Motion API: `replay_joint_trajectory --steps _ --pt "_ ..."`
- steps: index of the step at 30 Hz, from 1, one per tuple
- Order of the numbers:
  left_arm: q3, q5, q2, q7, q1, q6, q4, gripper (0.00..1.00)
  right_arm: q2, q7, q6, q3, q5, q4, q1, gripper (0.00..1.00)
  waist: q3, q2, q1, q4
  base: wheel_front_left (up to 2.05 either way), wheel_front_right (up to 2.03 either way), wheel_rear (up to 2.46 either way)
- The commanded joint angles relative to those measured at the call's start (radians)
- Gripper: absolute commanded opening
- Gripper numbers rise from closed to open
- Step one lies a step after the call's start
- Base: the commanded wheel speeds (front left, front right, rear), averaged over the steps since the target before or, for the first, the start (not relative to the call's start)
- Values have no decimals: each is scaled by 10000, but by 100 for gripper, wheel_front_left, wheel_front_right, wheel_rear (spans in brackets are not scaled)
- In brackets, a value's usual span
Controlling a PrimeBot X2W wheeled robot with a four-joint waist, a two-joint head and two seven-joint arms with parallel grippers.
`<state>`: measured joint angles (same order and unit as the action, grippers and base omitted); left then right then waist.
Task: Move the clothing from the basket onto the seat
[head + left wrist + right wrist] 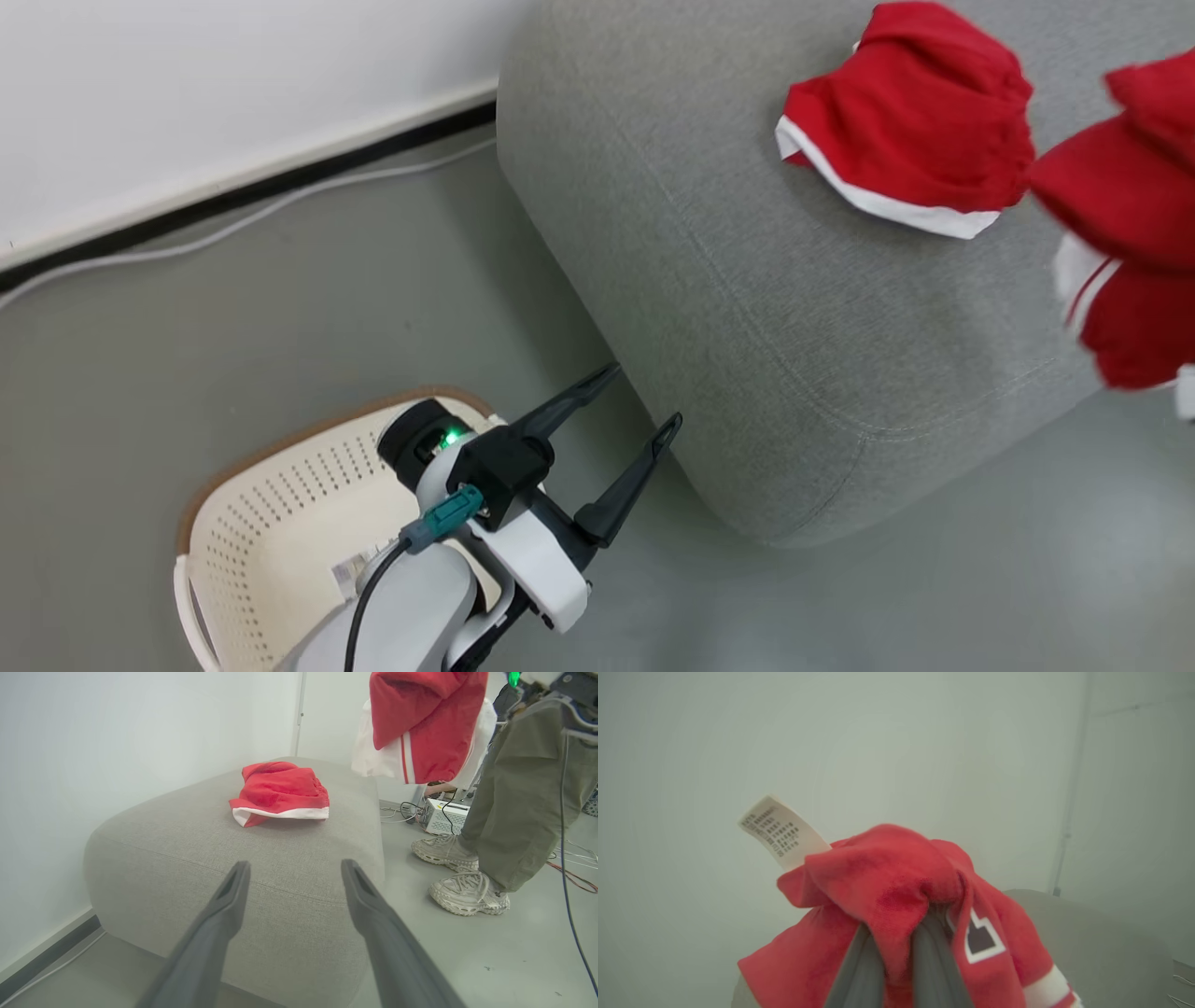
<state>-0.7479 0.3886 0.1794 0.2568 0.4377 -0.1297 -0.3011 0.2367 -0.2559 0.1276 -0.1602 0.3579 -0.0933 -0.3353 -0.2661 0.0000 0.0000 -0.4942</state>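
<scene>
One red garment with white edging [910, 121] [279, 794] lies on the grey seat [719, 271] [224, 858]. A second red garment with white stripes [1125, 224] [425, 723] [896, 905] hangs in the air beside the seat's right end, pinched between the fingers of my right gripper [896, 947], which is shut on it. My left gripper [644, 401] [294, 877] is open with nothing in it, held over the floor just short of the seat's near corner. The cream basket with brown rim [271, 523] stands on the floor at lower left, partly behind my left arm.
A person in olive trousers and pale sneakers [467, 891] stands on the floor to the right of the seat. A white box with cables [441, 816] sits behind them. A white wall, a dark skirting and a white cable [233, 219] run along the floor at left.
</scene>
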Motion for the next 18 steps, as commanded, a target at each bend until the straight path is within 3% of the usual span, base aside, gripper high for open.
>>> replay_joint_trajectory --steps 1,18 --pt "177 -111 113 49 540 -9 284 100 348 -59 31 -73 -134 120 -482 0 -683 0 0 228 0 0 0" --pt "-613 -491 808 49 2445 -9 825 100 2048 -59 31 -2417 -1429 -2061 -4425 0 -3368 0 0 825 0 0 0"
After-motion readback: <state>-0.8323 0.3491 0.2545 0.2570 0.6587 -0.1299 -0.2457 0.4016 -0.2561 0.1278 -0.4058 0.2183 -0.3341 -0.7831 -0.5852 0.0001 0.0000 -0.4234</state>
